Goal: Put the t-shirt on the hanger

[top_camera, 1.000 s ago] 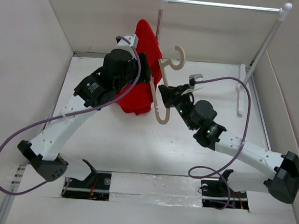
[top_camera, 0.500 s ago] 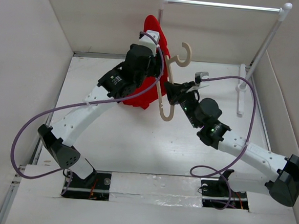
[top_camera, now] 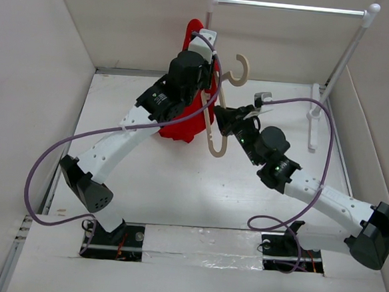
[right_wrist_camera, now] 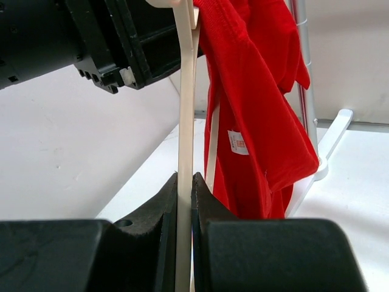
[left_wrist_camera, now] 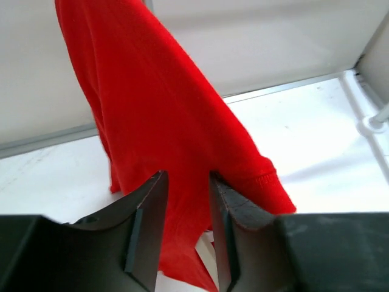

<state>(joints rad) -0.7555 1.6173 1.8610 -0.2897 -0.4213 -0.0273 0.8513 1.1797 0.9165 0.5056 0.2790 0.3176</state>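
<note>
Well, I count one red t-shirt, one pale hanger, one rack, and two arms, each with its own tool, on the bench.

The t-shirt hangs in the air just left of the rack's left post, and its cloth meets the hanger near the top. The hanger stands on end on the rack side of the shirt, with its hook up below the rack's bar.

The right tool is clenched on the hanger's thin beam. The left tool is raised at the shirt. Red cloth runs through its narrow gap, but from here I cannot tell whether it pinches.

Plain walls close in behind the rack and on both sides. The open bench lies in front of the rack, toward the arm bases.

The cloth is soft and falls in folds, with a stitched hem and a small white label. The hanger is flat, smooth and curved, with a rounded hook. The rack has silver posts with white ball tips and a metal bar.
</note>
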